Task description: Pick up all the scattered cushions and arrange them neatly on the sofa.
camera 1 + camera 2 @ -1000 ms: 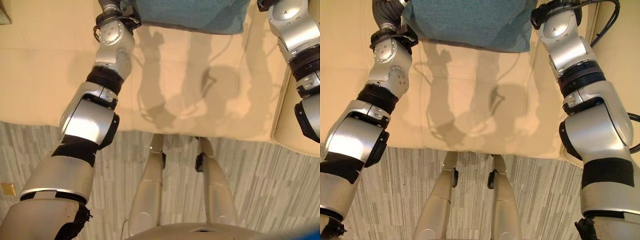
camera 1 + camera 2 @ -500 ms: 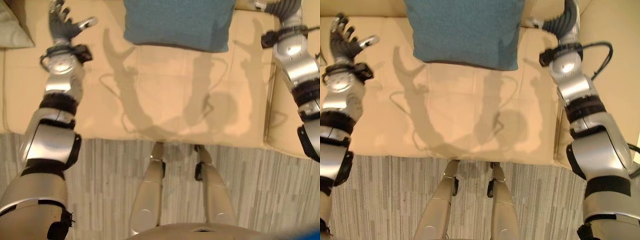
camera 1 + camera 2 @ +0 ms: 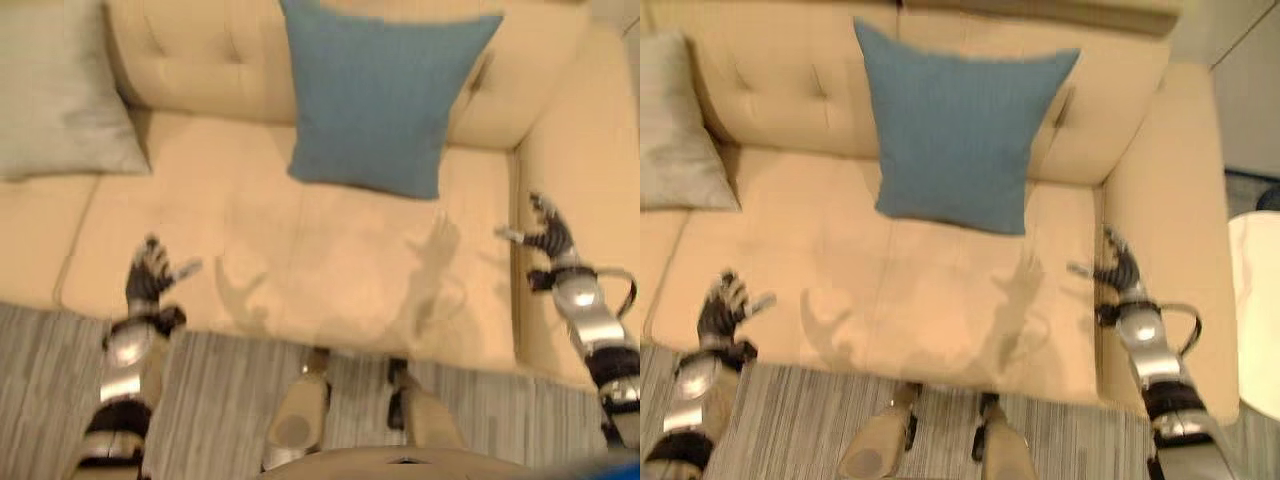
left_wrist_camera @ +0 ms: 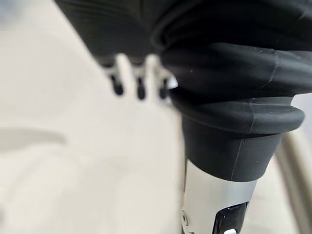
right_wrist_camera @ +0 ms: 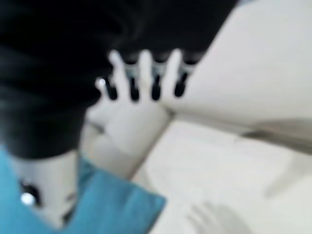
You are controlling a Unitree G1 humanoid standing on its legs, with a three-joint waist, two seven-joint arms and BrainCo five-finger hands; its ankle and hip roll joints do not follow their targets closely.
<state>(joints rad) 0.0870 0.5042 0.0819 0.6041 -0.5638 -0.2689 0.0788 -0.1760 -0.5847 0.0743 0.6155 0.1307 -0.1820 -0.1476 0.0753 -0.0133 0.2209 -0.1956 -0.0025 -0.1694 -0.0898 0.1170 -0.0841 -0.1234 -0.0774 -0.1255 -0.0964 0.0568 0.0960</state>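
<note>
1. Beige sofa (image 3: 300,250) takes up most of my left eye view, with striped grey flooring (image 3: 50,380) along its front edge. My teal cushion (image 3: 385,100) stands propped against the tufted backrest, over the right-hand seat, its upper corners flared and its long axis running up the backrest, face turned toward me. A pale grey cushion (image 3: 60,95) leans in the far left corner, well apart from it. My left hand (image 3: 150,275) hovers at the seat's front edge, fingers spread and holding nothing; my right hand (image 3: 548,235) sits by the armrest, likewise spread and empty.

2. From the right eye view I get the same layout: the teal cushion tilts slightly, its bottom edge resting on the seat, and a white round table (image 3: 1260,310) shows past the armrest.

3. Left wrist view gives me straight dark-tipped fingers over bare cream upholstery, grasping nothing.

4. Right wrist view shows straight fingers against the armrest's inner wall, with a teal cushion corner (image 5: 122,204) close by.

5. My worry from here: the teal cushion only leans, so it could slump forward, or a careless sweep of my right arm could knock it flat. I see no cushions on the visible floor, so I judge I need to look around before reaching.
</note>
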